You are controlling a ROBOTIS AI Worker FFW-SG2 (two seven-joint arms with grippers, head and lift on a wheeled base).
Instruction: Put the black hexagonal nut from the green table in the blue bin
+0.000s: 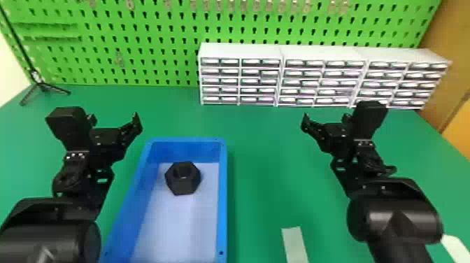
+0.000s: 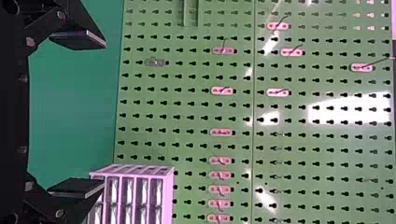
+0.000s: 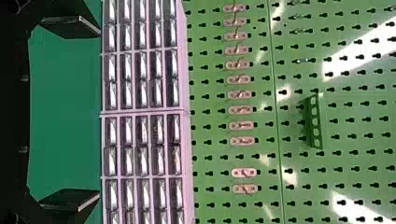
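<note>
Black left end effector (image 1: 114, 120) and right end effector (image 1: 325, 120) gape wide, empty.

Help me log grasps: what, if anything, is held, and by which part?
Nothing: the left gripper and right gripper are open; the nut lies in the blue bin.

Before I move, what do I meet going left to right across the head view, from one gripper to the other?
Left gripper → black hexagonal nut, inside the blue bin → right gripper.
</note>
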